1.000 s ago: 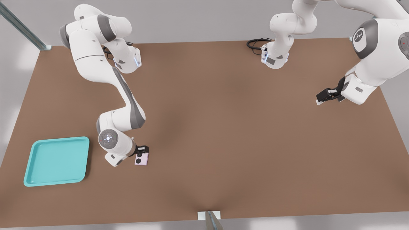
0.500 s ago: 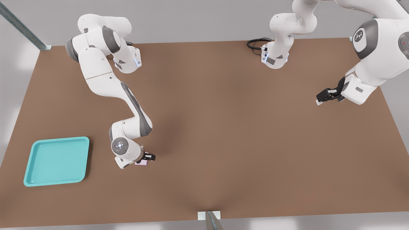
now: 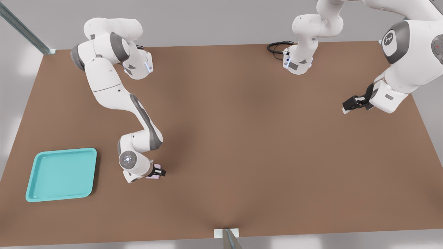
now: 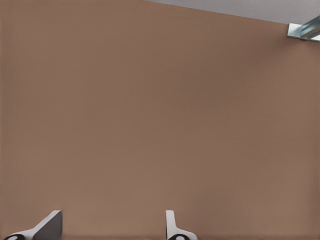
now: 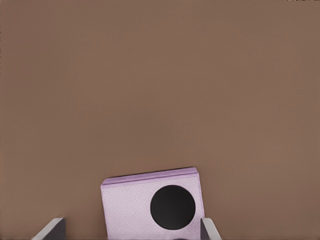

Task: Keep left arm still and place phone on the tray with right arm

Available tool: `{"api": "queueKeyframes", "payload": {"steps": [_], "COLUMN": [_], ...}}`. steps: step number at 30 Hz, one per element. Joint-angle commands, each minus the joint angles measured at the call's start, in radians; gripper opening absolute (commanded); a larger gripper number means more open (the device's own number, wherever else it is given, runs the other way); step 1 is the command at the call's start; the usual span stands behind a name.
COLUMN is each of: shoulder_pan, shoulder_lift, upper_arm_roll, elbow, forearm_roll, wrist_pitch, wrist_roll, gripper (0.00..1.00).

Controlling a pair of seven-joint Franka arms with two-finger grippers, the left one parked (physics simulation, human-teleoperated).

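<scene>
The right arm's gripper (image 3: 158,172) sits over the pink phone (image 3: 154,172) on the brown table (image 3: 263,138) (can't tell whether it's actually clamped). The turquoise tray (image 3: 61,174) lies well apart, toward the front view's left.

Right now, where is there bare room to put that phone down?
The tray is bare inside its rim. Bare table stretches from the gripper toward the front view's right. The only crowded spot is around the phone, where the gripper sits over it.
</scene>
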State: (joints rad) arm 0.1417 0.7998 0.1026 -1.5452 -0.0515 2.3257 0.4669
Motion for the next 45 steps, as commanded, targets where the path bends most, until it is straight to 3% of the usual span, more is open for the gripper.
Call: {"api": "queueKeyframes", "payload": {"steps": [1,7,30,34,41,45], "shoulder_pan": [-0.002,-0.002,-0.024,-0.025,-0.028,-0.073], "shoulder_lift": [-0.002,-0.01,0.027,0.027,0.015,-0.087], "upper_arm_roll": [0.0,0.002,-0.006,-0.006,-0.006,-0.001], "elbow": [-0.001,-0.016,-0.013,-0.012,-0.009,-0.009], "forearm_roll": [0.001,-0.001,0.005,0.005,0.004,0.001], "wrist_pitch": [0.007,0.007,0.049,0.049,0.04,-0.062], "wrist_roll": [-0.152,-0.255,-0.243,-0.243,-0.254,-0.307], "gripper": [1.0,1.0,1.0,0.82,0.81,0.81]}}
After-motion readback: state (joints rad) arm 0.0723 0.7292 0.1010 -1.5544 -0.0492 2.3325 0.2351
